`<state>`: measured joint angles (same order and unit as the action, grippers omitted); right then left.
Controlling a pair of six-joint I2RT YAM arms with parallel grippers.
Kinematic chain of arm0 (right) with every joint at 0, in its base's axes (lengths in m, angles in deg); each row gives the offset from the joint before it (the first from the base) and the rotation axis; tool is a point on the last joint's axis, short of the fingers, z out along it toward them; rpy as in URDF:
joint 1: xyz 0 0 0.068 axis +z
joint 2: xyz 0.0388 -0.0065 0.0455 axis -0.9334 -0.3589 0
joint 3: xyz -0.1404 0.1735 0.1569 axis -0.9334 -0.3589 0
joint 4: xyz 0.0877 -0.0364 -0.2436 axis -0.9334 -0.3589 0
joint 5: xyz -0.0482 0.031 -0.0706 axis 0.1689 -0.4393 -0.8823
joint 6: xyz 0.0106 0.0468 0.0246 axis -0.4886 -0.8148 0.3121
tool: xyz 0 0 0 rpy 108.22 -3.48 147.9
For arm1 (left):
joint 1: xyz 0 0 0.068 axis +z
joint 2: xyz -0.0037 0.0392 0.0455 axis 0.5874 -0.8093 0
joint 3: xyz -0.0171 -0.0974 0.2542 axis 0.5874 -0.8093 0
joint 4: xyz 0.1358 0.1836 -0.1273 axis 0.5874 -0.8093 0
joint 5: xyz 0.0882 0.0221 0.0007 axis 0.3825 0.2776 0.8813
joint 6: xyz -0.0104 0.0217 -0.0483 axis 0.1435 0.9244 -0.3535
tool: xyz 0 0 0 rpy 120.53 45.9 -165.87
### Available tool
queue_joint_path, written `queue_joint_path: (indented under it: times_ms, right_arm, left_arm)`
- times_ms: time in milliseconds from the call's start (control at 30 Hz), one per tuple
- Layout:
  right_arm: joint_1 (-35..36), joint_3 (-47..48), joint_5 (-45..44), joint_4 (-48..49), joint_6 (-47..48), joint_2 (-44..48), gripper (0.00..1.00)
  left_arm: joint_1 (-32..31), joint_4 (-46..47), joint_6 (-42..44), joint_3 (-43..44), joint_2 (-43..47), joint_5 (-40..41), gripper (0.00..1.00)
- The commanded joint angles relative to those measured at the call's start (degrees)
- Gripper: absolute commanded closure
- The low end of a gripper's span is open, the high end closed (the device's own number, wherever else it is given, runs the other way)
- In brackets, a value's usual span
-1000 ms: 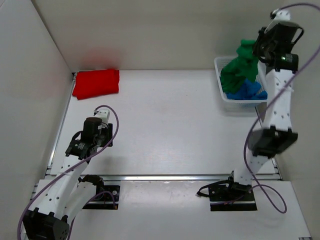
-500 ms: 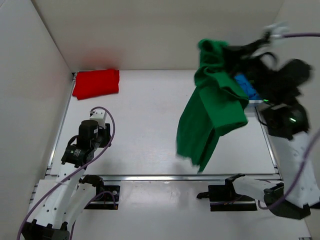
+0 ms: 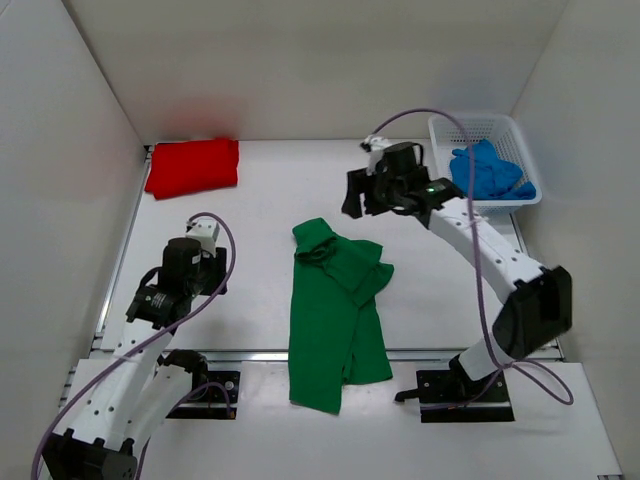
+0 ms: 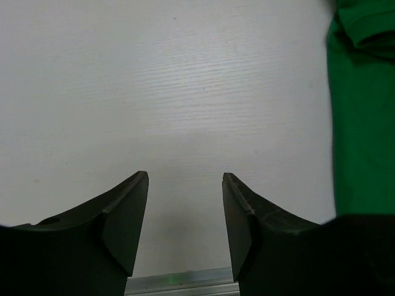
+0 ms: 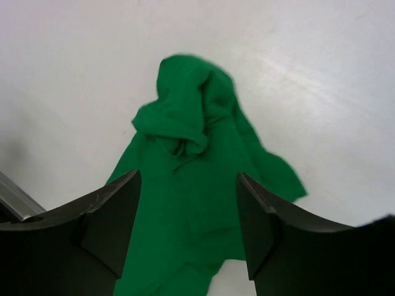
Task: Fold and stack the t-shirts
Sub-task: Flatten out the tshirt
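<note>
Now, green t-shirt [image 3: 335, 310]: rumpled and unfolded on the counter [image 3: 270, 200], mid-width, trailing over the near edge.
Red t-shirt [image 3: 193, 166]: folded, far left corner.
Blue t-shirt [image 3: 488, 172]: bunched in the white basket [image 3: 470, 118], far right corner.
Right fingers [image 5: 105, 216]: spread wide, holding nothing, hovering above the green shirt's bunched far end.
Left fingers [image 4: 117, 216]: apart, gripping nothing, over bare counter beside the green shirt.

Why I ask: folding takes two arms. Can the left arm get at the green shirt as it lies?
Probably yes. The green shirt lies spread out just right of the left tool, which is open and empty, with nothing between them.
</note>
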<state>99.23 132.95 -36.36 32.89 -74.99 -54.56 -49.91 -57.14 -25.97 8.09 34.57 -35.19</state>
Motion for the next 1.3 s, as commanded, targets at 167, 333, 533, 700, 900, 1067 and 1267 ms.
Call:
queue_joint_path:
  times_ms: [167, 333, 533, 700, 900, 1067, 1267]
  right_arm:
    - [-6.1, -14.0, -2.6, 2.2, 0.6, 8.4, 0.42]
    - [-5.4, -20.8, -5.8, 2.7, 0.7, 8.8, 0.49]
    - [-8.5, -32.0, -3.7, 6.7, -7.5, 15.9, 0.56]
    - [-11.0, -38.2, -4.5, 8.1, -11.3, 19.2, 0.60]
    - [-13.7, -40.2, -3.7, 8.3, -12.8, 21.0, 0.60]
    - [-14.8, -41.5, -1.6, 9.5, -13.0, 21.2, 0.60]
    - [-14.9, -42.9, 0.1, 11.1, -13.5, 21.7, 0.60]
  left_arm:
    - [-2.2, 3.2, -0.9, 3.5, -7.0, -7.2, 0.40]
    - [-3.9, 10.8, -10.0, 4.4, -12.6, -17.1, 0.38]
    - [-13.7, 28.1, -25.5, 5.6, -24.2, -22.7, 0.58]
    - [-22.6, 31.5, -28.8, 14.0, -38.5, -20.9, 0.67]
    - [-27.9, 33.1, -34.0, 22.7, -52.8, -18.8, 0.56]
    - [-31.5, 28.5, -35.2, 27.9, -59.9, -14.5, 0.48]
    - [-34.7, 28.9, -36.8, 28.1, -66.3, -14.6, 0.49]
